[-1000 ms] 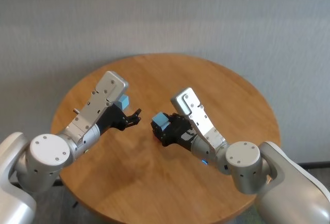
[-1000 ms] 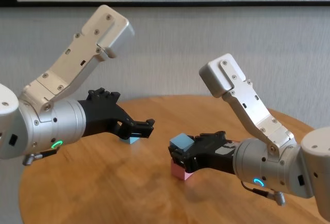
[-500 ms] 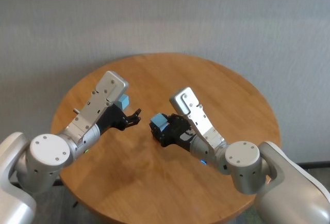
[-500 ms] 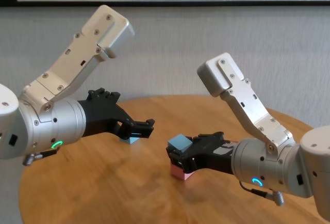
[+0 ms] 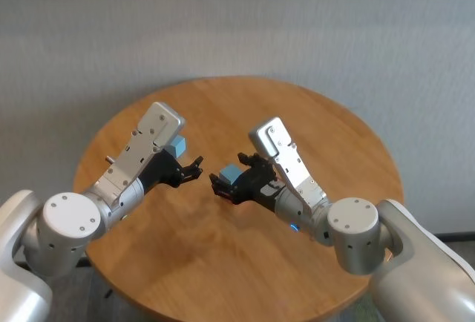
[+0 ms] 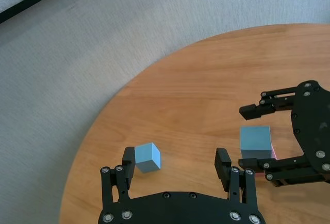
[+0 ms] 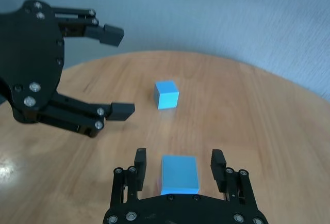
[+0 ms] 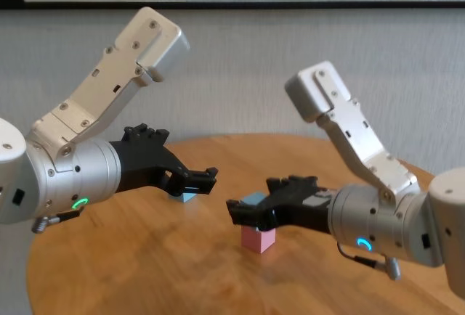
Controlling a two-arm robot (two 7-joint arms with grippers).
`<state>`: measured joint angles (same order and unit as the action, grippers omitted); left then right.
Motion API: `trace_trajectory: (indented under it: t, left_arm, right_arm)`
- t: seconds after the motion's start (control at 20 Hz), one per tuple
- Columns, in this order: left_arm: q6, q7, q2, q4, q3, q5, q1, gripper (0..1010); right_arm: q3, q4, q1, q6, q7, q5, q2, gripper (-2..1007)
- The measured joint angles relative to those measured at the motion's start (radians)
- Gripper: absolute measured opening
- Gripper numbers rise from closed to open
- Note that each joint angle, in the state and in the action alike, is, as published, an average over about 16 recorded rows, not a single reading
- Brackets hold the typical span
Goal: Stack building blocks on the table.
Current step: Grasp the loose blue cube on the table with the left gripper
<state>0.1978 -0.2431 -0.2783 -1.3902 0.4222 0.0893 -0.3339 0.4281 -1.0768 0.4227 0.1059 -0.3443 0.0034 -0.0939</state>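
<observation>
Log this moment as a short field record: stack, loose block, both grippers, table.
stack: light blue block resting on pink block
loose block: second light blue block alone on the table, apart from the stack
right gripper: open, fingers on either side of the stacked blue block, not clamping it
left gripper: open, holding nothing, near the loose block
table: round, wood-grain top

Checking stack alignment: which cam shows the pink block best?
Chest view: the pink block shows its front face under a blue block, on the table. Left wrist view shows only a pink sliver; the head and right wrist views hide it.
</observation>
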Motion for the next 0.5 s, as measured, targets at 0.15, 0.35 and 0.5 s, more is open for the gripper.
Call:
trace_trajectory:
  t: [0.15,0.35,0.5]
  left_arm:
    - [0.000,0.000,0.000,0.000,0.000,0.000,0.000,1001]
    - [0.000,0.000,0.000,0.000,0.000,0.000,0.000,1001]
    - [0.000,0.000,0.000,0.000,0.000,0.000,0.000,1001]
  right_arm:
    - [-0.013,-0.038,-0.010,0.010,-0.015,0.025,-0.010,819]
    - [-0.038,-0.099,-0.027,0.028,-0.033,0.066,-0.030,918]
    - [-0.061,-0.148,-0.043,0.043,-0.042,0.098,-0.051,968]
